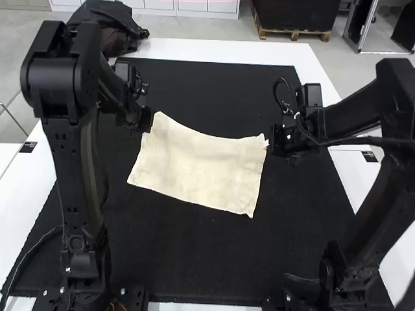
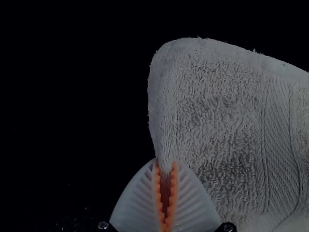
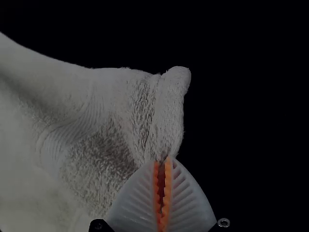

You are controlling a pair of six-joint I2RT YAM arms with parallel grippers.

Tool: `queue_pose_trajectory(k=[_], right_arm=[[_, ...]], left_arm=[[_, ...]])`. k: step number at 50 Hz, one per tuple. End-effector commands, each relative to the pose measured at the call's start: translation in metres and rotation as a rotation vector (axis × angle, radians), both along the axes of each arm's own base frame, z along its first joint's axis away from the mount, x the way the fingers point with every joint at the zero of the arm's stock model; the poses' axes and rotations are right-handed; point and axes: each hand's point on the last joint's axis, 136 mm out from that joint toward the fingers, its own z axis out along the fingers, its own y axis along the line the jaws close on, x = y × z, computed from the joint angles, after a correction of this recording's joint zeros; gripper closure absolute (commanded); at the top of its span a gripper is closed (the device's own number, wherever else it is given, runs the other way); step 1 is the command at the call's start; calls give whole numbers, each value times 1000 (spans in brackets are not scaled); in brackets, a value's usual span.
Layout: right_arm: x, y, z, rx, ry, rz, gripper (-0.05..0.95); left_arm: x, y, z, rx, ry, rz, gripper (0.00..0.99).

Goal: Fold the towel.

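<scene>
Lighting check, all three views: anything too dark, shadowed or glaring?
High view: brightly lit, pale towel stands out on black mat, no strong glare on either. Left wrist view: dim, surroundings nearly black, towel grey but its weave readable. Right wrist view: also dim, black beyond the towel, with a darker shaded patch on it near the right gripper.

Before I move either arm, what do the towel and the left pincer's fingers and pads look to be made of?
Towel: terry cloth, probably cotton, soft and matte; the raised loops and flatter woven band suggest it. Left pincer: fingers look like smooth molded plastic or firm rubber, pale and ribbed; pads seem rubbery, given their matte orange teeth, though hard plastic is possible.
</scene>
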Motion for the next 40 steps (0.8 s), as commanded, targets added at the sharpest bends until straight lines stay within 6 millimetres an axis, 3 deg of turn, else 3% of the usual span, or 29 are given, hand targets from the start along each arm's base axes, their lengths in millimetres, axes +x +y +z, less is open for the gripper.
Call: queue_pose_trajectory(k=[1, 19, 40], right_arm=[[-5, -2, 10, 25, -4, -3, 926], [-38, 4, -1, 46, 133, 49, 926], [-66, 7, 8, 49, 185, 92, 926]], left_arm=[[-5, 8, 18, 11, -33, 15, 975], [-35, 5, 12, 12, 64, 0, 975], [-58, 2, 22, 3, 100, -6, 975]])
